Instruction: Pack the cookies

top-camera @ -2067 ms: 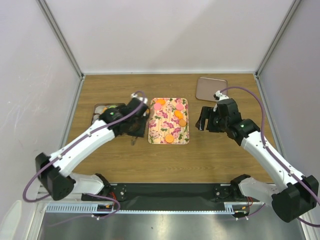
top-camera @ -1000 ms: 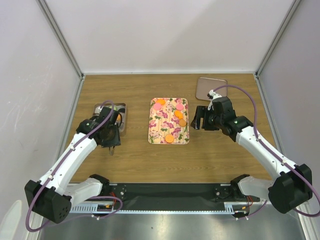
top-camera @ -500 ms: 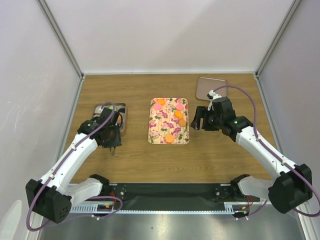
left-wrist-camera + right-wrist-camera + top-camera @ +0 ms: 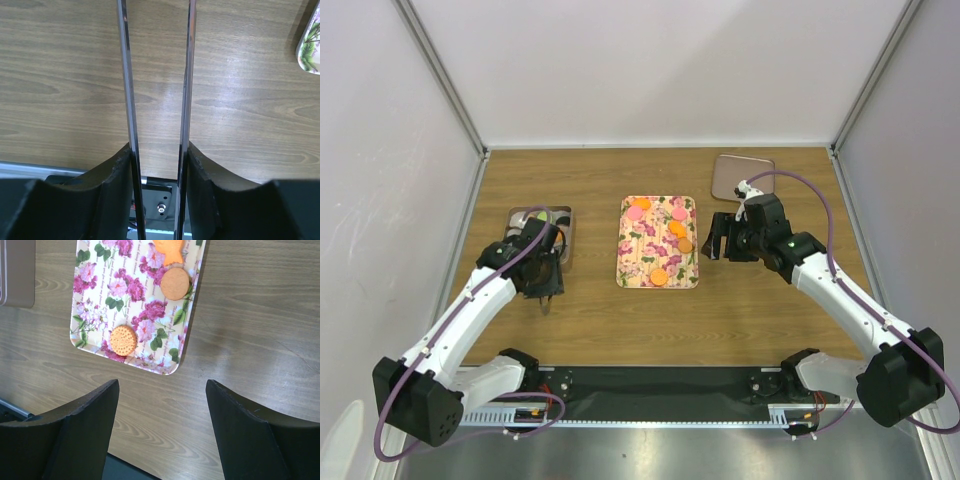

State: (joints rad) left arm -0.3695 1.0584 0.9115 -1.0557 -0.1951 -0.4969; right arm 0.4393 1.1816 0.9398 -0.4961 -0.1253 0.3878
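Observation:
Several cookies lie on the flowered tray: orange ones and pink ones. In the right wrist view an orange cookie and a brown one lie on the tray. My left gripper is shut on metal tongs; nothing shows between their blades. It hangs over bare table just in front of the grey tin, whose contents are mostly hidden by the arm. My right gripper is open and empty, just right of the tray.
The tin's lid lies at the back right, behind my right arm. A corner of the tray shows in the left wrist view. White walls enclose the table on three sides.
My left arm swung with the tongs from the tray's left edge to the table in front of the tin, then almost stopped. My right gripper edged slightly toward the tray.

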